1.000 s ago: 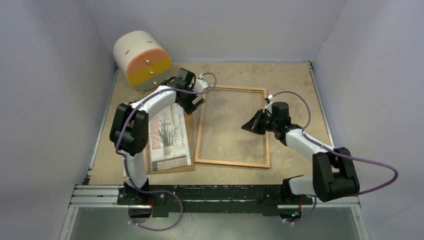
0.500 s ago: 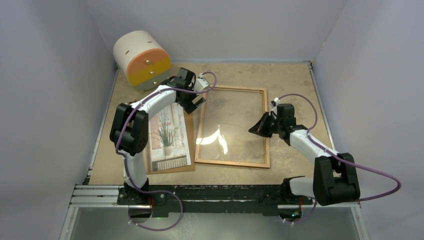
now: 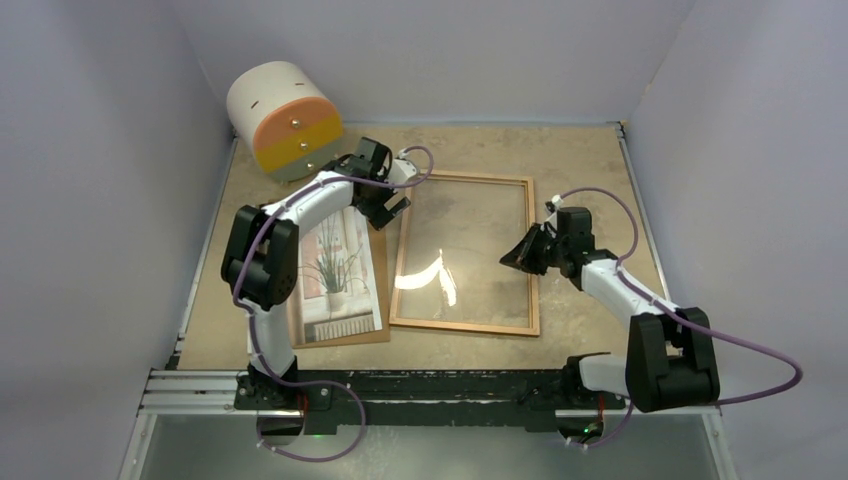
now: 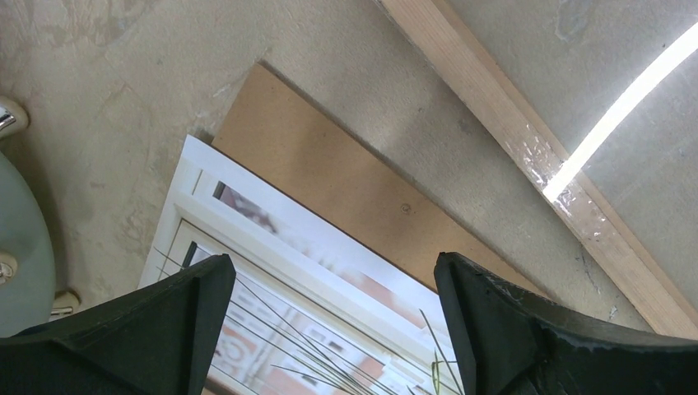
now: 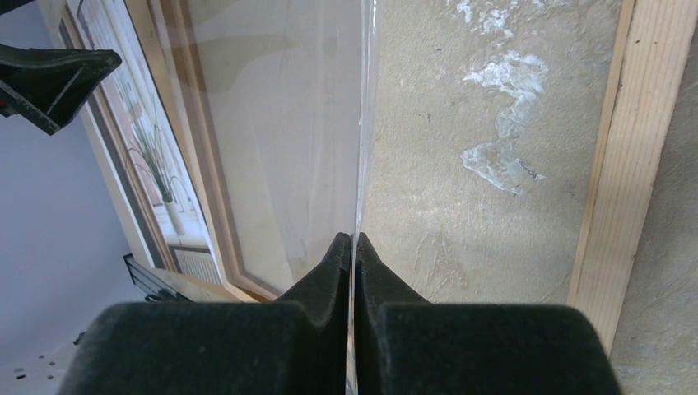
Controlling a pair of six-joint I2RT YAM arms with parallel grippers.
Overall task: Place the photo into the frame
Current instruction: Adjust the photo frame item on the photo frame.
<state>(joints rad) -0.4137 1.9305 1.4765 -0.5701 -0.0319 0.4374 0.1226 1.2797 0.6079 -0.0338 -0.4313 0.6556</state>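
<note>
While the photo [image 3: 335, 280] lies face up on the brown backing board [image 4: 329, 173], just left of the frame [image 3: 465, 325] on the worktop [image 3: 580, 160], the step in hand looks like clearing the glass pane [image 5: 288, 123]: right pincer [image 5: 354, 247] clenched on its raised right edge, forearm low by the frame's right rail; left pincer [image 4: 333, 271] released, hovering over the photo's far corner. Next move probably calls for a descent and pinch there.

Work surface: beige speckled table [image 3: 580, 160] with five items on it.
The frame [image 3: 463, 324] lies flat at centre; the glass pane [image 3: 450, 250] inside it is tilted, right edge raised. Just left of the frame lies a brown backing board [image 4: 329, 164], with the photo [image 3: 335, 275] face up on it, its far right corner overhanging onto the table. A cylindrical drawer unit [image 3: 285, 120] stands at the far left corner.
</note>
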